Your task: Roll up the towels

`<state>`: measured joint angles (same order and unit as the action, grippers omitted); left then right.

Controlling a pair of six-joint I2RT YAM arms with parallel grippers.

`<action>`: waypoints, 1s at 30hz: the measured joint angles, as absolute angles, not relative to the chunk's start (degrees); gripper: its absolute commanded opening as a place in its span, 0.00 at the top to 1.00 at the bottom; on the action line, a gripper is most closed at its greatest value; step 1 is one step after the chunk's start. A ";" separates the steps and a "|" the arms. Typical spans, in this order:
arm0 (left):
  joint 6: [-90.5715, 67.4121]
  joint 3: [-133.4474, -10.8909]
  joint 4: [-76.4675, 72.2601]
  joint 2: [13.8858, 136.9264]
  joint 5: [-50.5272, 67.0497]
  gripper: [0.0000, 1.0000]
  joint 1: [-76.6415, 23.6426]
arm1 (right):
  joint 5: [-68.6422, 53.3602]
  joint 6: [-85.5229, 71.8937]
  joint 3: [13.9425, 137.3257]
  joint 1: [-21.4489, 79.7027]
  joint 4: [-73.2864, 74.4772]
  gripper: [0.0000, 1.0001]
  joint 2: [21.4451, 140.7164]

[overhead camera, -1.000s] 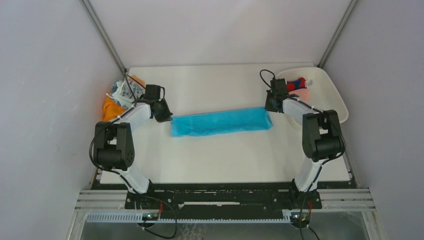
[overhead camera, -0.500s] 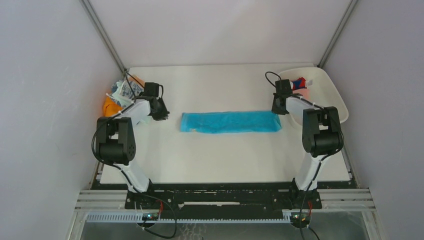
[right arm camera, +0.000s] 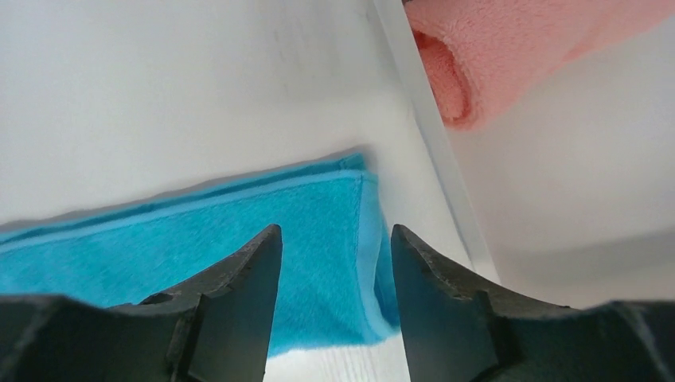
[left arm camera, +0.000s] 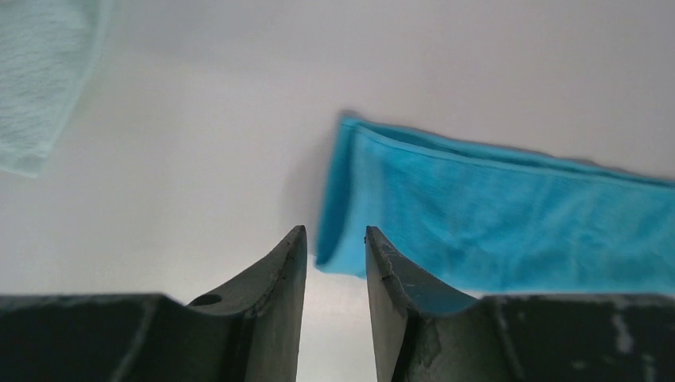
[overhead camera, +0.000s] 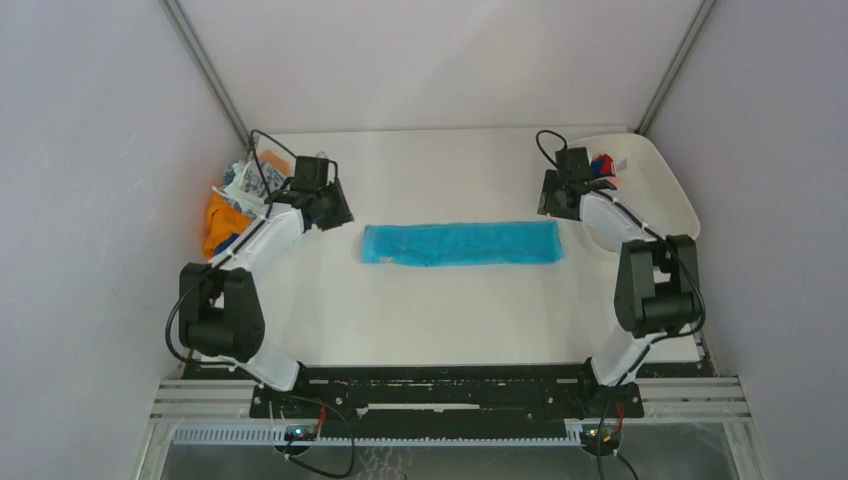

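Nothing readable anywhere in these shots, folks. Only a small pale label shows on the blue towel (left arm camera: 509, 215) lying just ahead of the left claw (left arm camera: 335, 232). The pink towel (right arm camera: 509, 48), up and to the right of the right claw (right arm camera: 335, 231), looks plain. Any markings on the arms (overhead camera: 270, 235) are too small to make out.

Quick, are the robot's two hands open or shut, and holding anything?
Left gripper: open a little, holding nothing.
Right gripper: open, holding nothing.
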<state>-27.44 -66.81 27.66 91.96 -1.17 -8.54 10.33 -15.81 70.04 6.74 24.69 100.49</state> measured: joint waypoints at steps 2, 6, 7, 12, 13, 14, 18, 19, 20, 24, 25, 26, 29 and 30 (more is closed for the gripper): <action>-28.03 -66.76 27.59 89.25 -1.08 0.62 -11.53 | 9.74 -15.90 68.64 7.18 24.60 0.47 96.64; -29.45 -66.72 26.87 86.87 -0.01 0.63 -17.80 | 7.20 -16.58 63.59 8.05 23.92 0.47 89.97; -29.74 -66.72 26.59 87.15 0.30 0.63 -18.81 | 6.48 -16.84 62.28 8.14 23.73 0.47 88.99; -30.96 -66.72 25.08 93.17 1.28 0.66 -21.17 | 2.15 -17.80 57.78 8.43 23.57 0.46 88.51; -30.98 -66.72 24.93 94.85 1.23 0.67 -21.12 | 1.50 -17.93 57.43 8.43 23.59 0.46 88.66; -31.03 -66.72 24.93 96.27 1.19 0.68 -21.04 | 0.67 -18.02 57.17 8.47 23.59 0.46 88.86; -32.05 -65.32 24.62 99.09 0.08 0.71 -20.97 | -2.07 -18.76 56.38 8.62 22.79 0.46 89.03; -32.51 -64.31 24.56 98.83 -0.12 0.72 -20.91 | -2.48 -18.96 56.12 8.67 22.55 0.46 89.03; -33.04 -62.61 23.97 98.39 -0.40 0.72 -20.80 | -2.96 -19.14 55.79 8.67 22.44 0.46 89.03; -35.70 -53.08 22.55 95.13 -0.89 0.73 -19.38 | -4.91 -19.84 54.33 8.69 22.20 0.46 89.03; -36.36 -50.26 21.41 92.20 -1.02 0.73 -18.70 | -5.39 -19.97 54.08 8.73 22.15 0.46 89.03; -36.49 -49.63 21.47 91.50 -1.23 0.73 -18.28 | -5.96 -20.16 53.84 8.73 22.11 0.46 89.03; -37.50 -43.42 20.18 86.11 -1.39 0.73 -16.75 | -7.79 -20.53 53.32 8.71 22.06 0.46 89.03; -38.06 -41.69 19.99 84.40 -1.39 0.72 -16.49 | -8.47 -20.62 53.21 8.69 22.02 0.45 89.01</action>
<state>-38.06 -41.69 19.99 84.40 -1.39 -16.49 -8.47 -20.62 53.21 8.69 22.02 89.01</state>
